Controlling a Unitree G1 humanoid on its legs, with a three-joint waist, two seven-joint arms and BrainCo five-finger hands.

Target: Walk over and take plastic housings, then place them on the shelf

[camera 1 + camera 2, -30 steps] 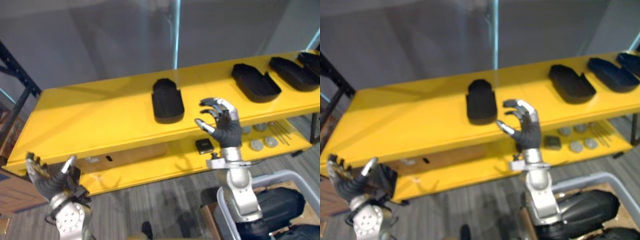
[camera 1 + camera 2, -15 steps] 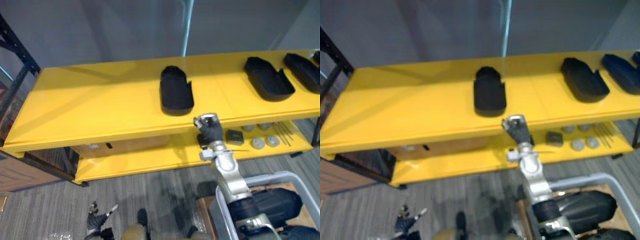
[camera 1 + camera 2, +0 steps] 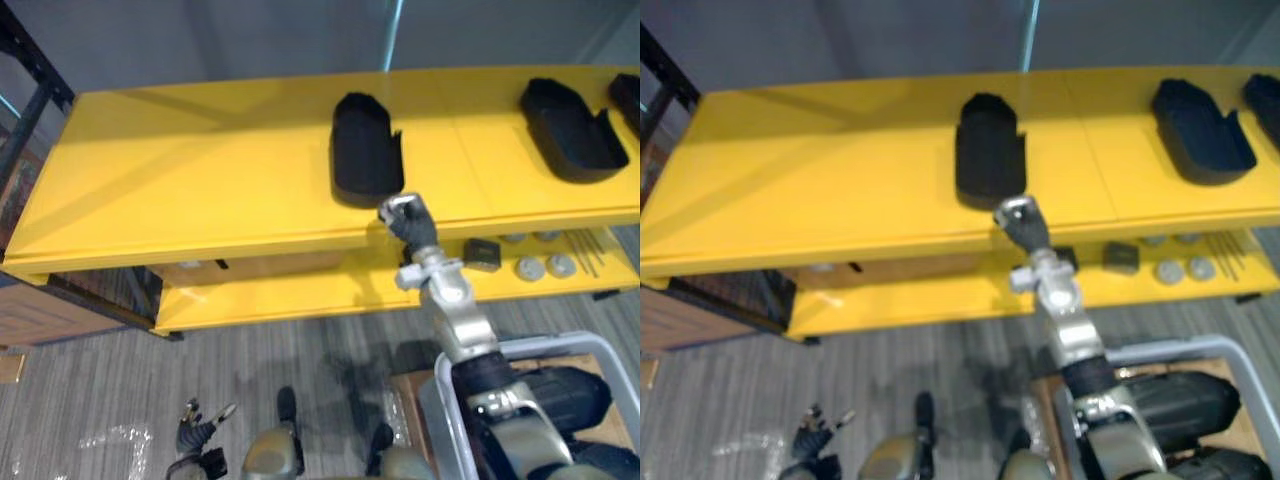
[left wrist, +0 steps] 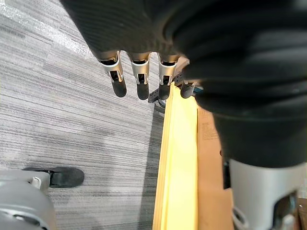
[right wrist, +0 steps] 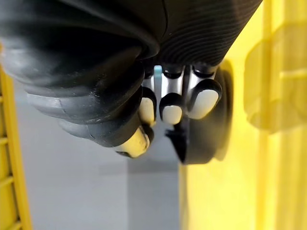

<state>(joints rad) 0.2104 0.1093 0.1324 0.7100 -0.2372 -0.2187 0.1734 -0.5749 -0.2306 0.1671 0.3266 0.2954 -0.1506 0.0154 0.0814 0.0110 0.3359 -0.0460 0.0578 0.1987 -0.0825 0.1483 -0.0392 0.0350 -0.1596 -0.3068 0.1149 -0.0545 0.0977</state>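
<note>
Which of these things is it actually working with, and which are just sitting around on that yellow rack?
Part of the job:
middle housing; housing to its right; yellow shelf; right hand, at the shelf's front edge; left hand, low over the floor.

Just lying about, on the lower level:
small black box; grey discs; thin rods.

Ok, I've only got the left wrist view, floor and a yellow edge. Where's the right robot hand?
Observer: The right robot hand is up by the front edge of the top shelf, right before a black housing.
Operator: Is it holding anything?
Observer: No, its fingers are curled on nothing; that housing lies on the shelf.
Operator: Any more housings?
Observer: A second housing lies further to the robot's right on the same shelf.
</note>
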